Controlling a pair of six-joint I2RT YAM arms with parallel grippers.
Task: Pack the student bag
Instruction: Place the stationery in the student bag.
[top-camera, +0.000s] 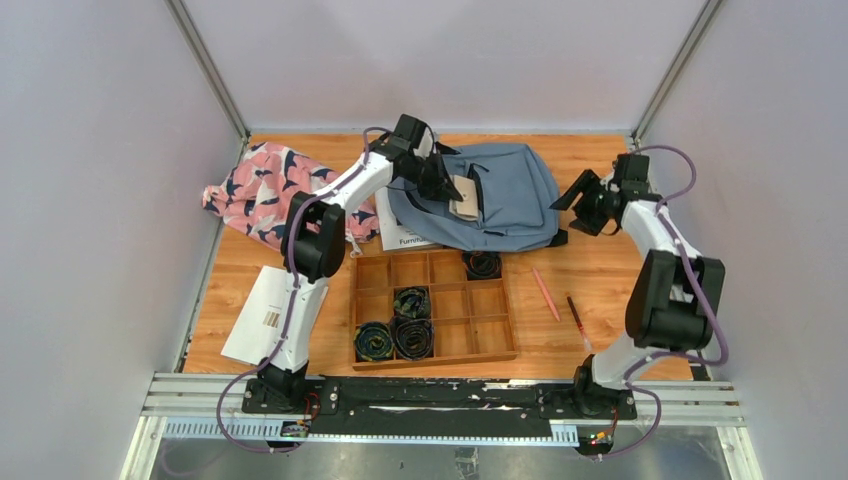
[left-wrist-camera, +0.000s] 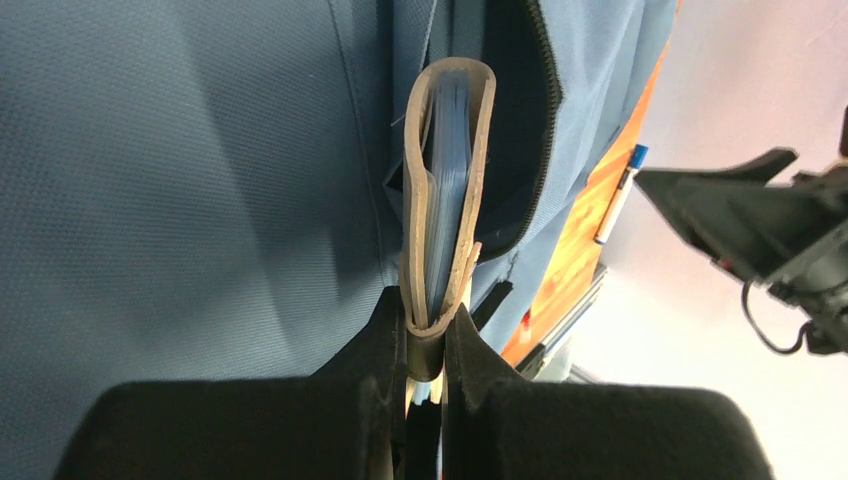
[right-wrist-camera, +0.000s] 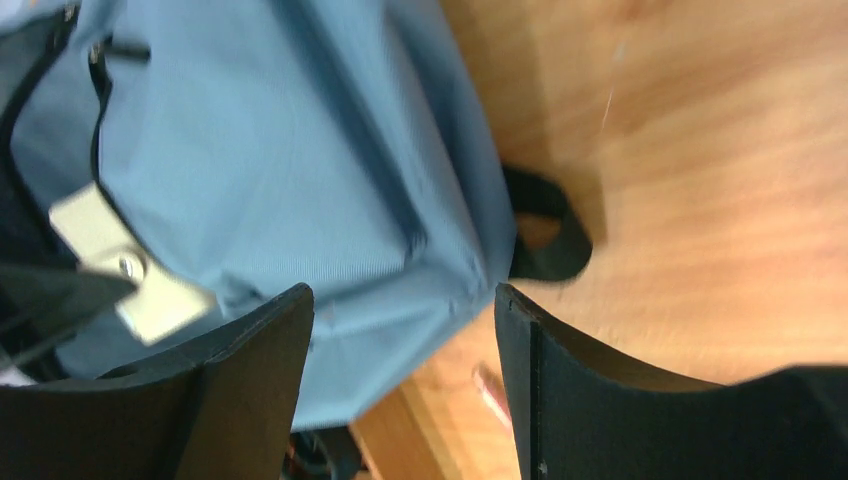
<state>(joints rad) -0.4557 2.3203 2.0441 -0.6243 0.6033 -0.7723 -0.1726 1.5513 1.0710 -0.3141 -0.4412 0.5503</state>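
Surface: wooden table (top-camera: 590, 260), orange-brown grain, walled on three sides.
Landmark: wooden tray (top-camera: 487, 300), divided into compartments, flat on the table near the front edge, about midway across.
Behind the tray: student bag (top-camera: 510, 195), slate-blue, lying flat, its near edge just beyond the tray's far rim.
Behind the tray's far-left corner: printed sheet (top-camera: 408, 236), white, partly tucked under the bag.
Far left of the tray: pink cloth (top-camera: 262, 190) with navy and white shapes, bunched at the table's edge.
Left of the tray: white paper (top-camera: 262, 315) with a barcode label, lying askew.
Right of the tray: pink pen (top-camera: 545, 292) close by; dark red pen (top-camera: 576, 316) just beyond it, the two apart.
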